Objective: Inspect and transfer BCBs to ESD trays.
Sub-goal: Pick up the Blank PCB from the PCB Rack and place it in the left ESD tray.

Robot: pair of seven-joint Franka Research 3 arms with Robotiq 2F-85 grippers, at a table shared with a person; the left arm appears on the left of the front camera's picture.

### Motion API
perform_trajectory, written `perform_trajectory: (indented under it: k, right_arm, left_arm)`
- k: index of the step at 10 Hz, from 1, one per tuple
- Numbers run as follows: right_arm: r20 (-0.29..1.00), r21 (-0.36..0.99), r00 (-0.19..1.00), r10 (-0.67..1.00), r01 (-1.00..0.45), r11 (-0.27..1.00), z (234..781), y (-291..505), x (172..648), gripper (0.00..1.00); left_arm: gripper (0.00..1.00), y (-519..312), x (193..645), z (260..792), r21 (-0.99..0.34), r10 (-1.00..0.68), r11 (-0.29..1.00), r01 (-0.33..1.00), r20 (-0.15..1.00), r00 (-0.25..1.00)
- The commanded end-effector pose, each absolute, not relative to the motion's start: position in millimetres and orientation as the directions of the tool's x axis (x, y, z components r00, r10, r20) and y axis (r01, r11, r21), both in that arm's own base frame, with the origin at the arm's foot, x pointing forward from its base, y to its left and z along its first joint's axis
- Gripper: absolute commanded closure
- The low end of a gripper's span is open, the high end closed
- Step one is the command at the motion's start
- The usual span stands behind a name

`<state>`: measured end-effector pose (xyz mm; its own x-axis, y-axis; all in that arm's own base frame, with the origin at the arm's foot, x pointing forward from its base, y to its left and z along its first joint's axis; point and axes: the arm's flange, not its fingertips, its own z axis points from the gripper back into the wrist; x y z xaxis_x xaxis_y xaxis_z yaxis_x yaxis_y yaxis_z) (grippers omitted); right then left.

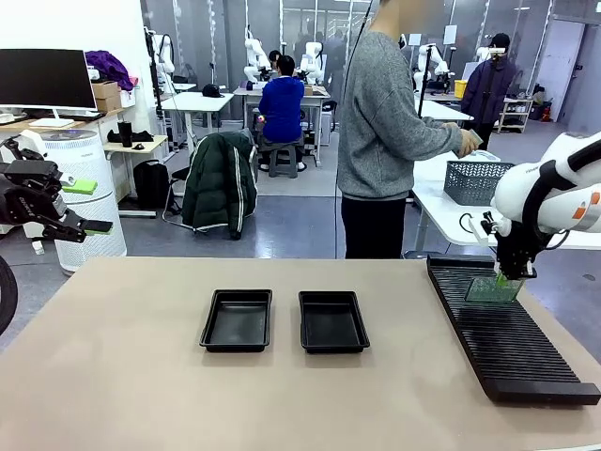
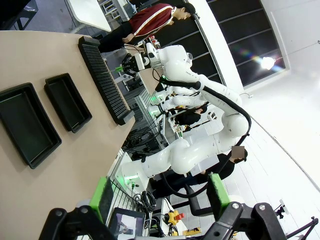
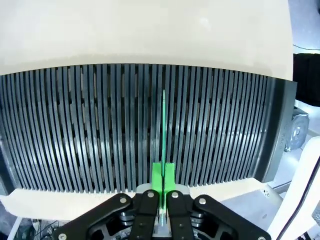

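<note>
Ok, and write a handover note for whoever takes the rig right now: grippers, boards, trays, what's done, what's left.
Left gripper: open, holding nothing, raised at the table's left side.
Right gripper: shut on a board, held upright on edge at the rack. I can't tell whether the board is clear of its slot.
Trays: left tray and right tray sit side by side mid-table, neither holding a board.
Done: one board gripped.
Left: lift it out, inspect it and lay it in a tray.
</note>
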<state>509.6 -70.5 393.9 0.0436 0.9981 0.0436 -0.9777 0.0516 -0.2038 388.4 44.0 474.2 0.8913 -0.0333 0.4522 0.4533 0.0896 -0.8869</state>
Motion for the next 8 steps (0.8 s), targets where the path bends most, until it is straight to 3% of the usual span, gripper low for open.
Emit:
perform_trajectory:
  k: [1, 8]
  right_arm:
    - [0.016, -0.181, 0.039, 0.999, -0.983, 0.041, 412.7, -77.1, 511.2, 0.98]
    - [0.074, -0.087, 0.112, 0.991, -0.989, 0.119, 518.8, -75.2, 480.1, 0.98]
  left_arm:
    - [0.00, 45.5, 387.4, 475.2, -0.887, -0.032, 0.089, 0.453, 0.452, 0.892]
    - [0.00, 45.5, 387.4, 475.2, -0.887, -0.032, 0.089, 0.453, 0.452, 0.892]
